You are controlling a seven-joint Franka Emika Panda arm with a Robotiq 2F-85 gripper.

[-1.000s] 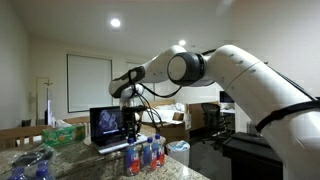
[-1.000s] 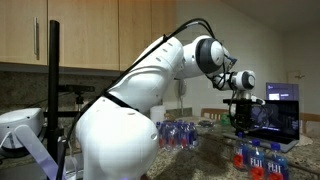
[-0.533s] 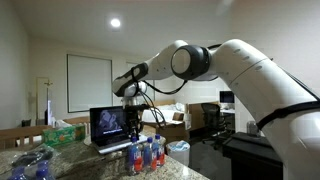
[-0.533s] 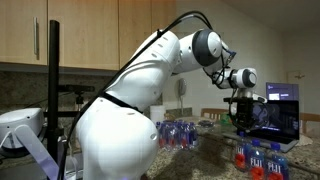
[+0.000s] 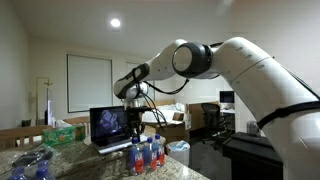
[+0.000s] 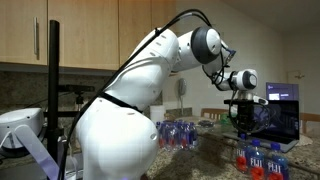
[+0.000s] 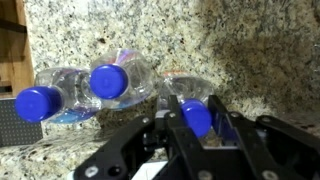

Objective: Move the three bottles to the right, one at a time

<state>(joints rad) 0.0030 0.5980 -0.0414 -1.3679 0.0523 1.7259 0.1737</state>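
Three small clear bottles with blue caps stand close together on the granite counter. In the wrist view their caps show from above: two free bottles (image 7: 38,103) (image 7: 108,82) side by side at the left. The third bottle (image 7: 196,117) has its cap between my fingers (image 7: 172,118). My gripper (image 7: 196,120) is shut on that cap. In both exterior views the gripper (image 5: 134,135) (image 6: 241,128) hangs straight down over the bottle group (image 5: 149,156) (image 6: 262,160), in front of the laptop screen.
An open laptop (image 5: 110,125) (image 6: 280,108) stands just behind the bottles. A green tissue box (image 5: 65,131) and a clear bluish plastic bundle (image 5: 30,165) (image 6: 178,134) lie further along the counter (image 7: 260,50). A white bin (image 5: 178,151) is beside the counter's end.
The arm and the held bottle have shifted slightly sideways, towards the right in one exterior view. The gripper has stayed shut on the cap.
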